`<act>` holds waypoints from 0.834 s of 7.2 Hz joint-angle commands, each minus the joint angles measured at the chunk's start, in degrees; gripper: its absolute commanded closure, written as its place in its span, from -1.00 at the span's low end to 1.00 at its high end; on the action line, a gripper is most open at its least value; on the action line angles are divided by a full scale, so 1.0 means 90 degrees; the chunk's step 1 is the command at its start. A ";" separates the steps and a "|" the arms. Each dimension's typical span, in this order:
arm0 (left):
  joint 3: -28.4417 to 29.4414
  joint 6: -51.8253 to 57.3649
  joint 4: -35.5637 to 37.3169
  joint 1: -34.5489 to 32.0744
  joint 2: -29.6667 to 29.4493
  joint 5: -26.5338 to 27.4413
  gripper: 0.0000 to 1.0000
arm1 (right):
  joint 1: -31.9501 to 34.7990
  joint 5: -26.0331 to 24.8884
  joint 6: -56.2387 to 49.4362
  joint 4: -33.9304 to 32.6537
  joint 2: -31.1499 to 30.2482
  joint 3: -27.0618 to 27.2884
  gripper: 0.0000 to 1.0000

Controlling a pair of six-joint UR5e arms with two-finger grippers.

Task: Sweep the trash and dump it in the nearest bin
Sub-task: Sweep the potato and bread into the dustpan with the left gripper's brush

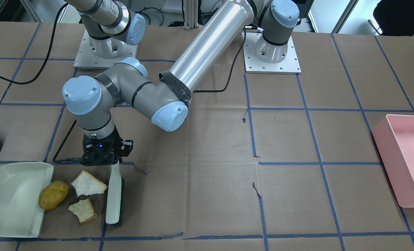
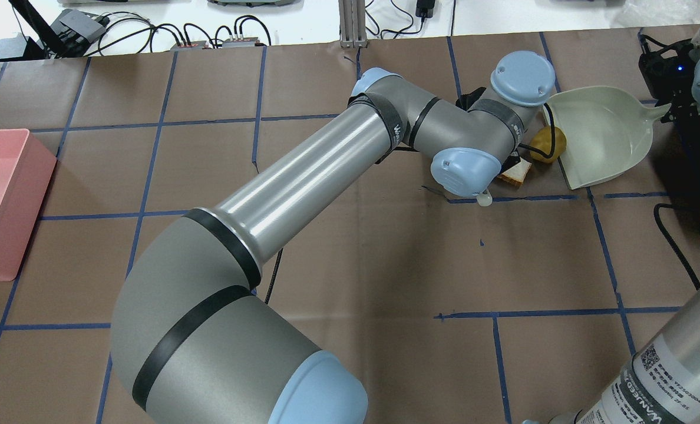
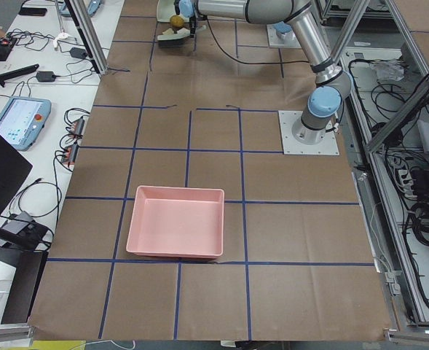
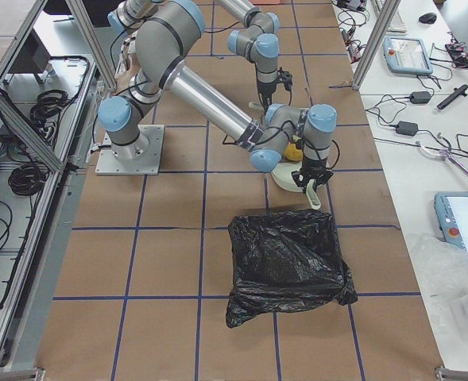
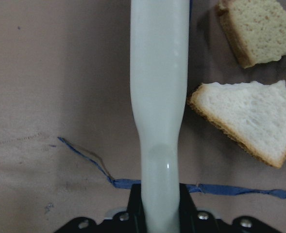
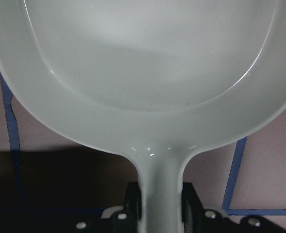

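Front-facing: left gripper (image 1: 113, 161) clamped the brush (image 1: 113, 195) handle near the table's (image 1: 210, 181) operator-side edge. A larger bread piece (image 1: 88, 184) and a smaller bread piece (image 1: 84, 210) lay between brush and potato (image 1: 53, 195), which sat at the dustpan (image 1: 8, 198) lip. Left wrist: both bread pieces lay just beside the handle. Right wrist: right gripper (image 6: 161, 206) was closed on the dustpan handle.

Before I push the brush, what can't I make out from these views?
- Overhead: the left arm's wrist hides the left gripper, most of the brush and nearly all the bread.
- Front-facing: the frame's left edge cuts off nearly all of the right gripper beyond the dustpan.
- Exterior left: the potato is too small to judge.
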 commanded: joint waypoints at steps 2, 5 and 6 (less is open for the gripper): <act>0.0598 -0.0493 -0.0023 -0.0176 -0.0342 -0.0088 1.00 | 0.0001 -0.0009 0.0001 0.0006 0.0046 -0.0011 1.00; 0.0843 -0.0797 0.0093 -0.0236 -0.0431 -0.0818 1.00 | 0.0001 -0.0008 0.0001 0.0006 0.0027 -0.0011 1.00; 0.1086 -0.0884 0.0123 -0.0236 -0.0547 -0.1063 1.00 | 0.0010 -0.0008 0.0001 0.0006 0.0017 -0.0011 1.00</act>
